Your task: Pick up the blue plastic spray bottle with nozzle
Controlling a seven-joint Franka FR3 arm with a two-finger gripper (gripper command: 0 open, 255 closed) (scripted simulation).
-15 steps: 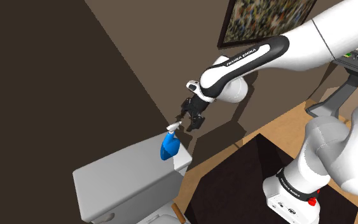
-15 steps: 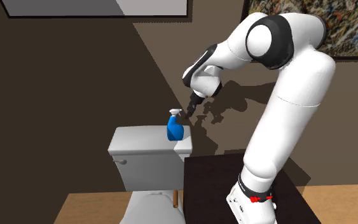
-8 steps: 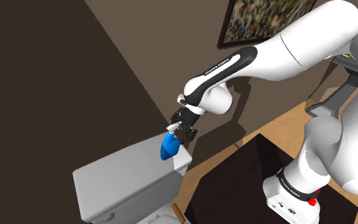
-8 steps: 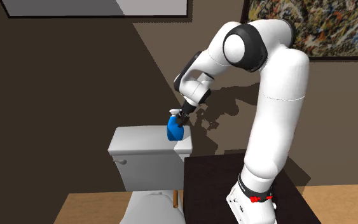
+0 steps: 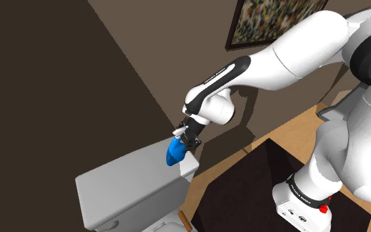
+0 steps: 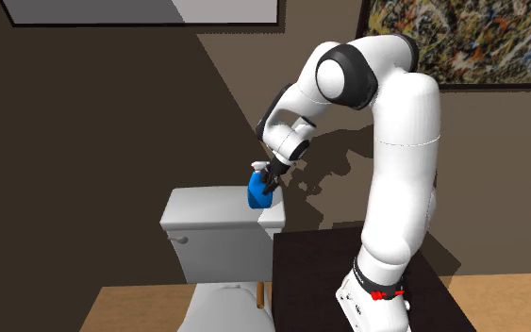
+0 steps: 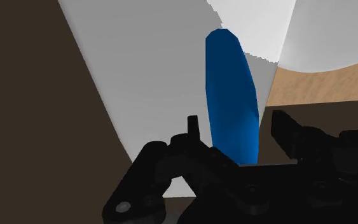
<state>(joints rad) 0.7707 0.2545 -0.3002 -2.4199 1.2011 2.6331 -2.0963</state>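
Wrist view, read with both exterior views. The gripper (image 7: 238,121) is open. Its two black fingers (image 7: 192,127) stand apart with the blue bottle (image 7: 231,89) between them, and a narrow gap shows on either side, so nothing is clasped. In the shoulder view the gripper (image 5: 186,136) sits around the top of the bottle (image 5: 174,153), whose blue shows below it. The second exterior view gives the same relation, gripper (image 6: 269,176) over bottle (image 6: 258,194).

Change: one second ago the gripper hung above and to one side of the bottle's top, clear of it. Half a second ago it had reached the top, and now it has sunk a little further over it. The white arm (image 5: 276,59) has folded closer toward the toilet tank (image 5: 121,184). The bottle has not moved.

Position: the bottle stands upright on the tank's lid (image 6: 207,202), at the end of the tank nearest the dark stand (image 6: 315,273). The tank (image 6: 211,236) backs onto a brown wall (image 6: 93,123), and a lever (image 6: 184,240) sits on the tank's front. A framed painting (image 6: 461,42) hangs high beyond the tank. Wood floor (image 6: 131,307) lies below the tank.
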